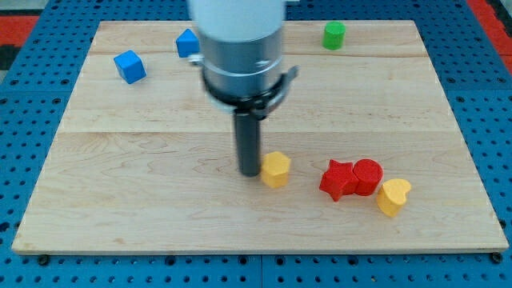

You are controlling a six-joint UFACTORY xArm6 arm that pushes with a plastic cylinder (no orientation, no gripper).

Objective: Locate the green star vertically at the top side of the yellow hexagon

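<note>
Tip (251, 171): resting on the tabletop (144, 208), touching or just beside the yellow hexagon (276, 170), at its 9 o'clock.
Pincer: none fitted, only a bare rod; nothing being gripped.
Green block (334, 35): sitting near the tabletop's far edge, at about 1 o'clock from the tip, well apart; a round cylinder, not the star.
Key relation: green block lying at roughly 1 o'clock from the hexagon, already above it but off to the right; not the piece to be moved.
Others: two blue blocks (130, 66) (187, 42) at 10 to 11 o'clock; red pair (352, 178) and yellow heart (394, 196) at 3 o'clock.
</note>
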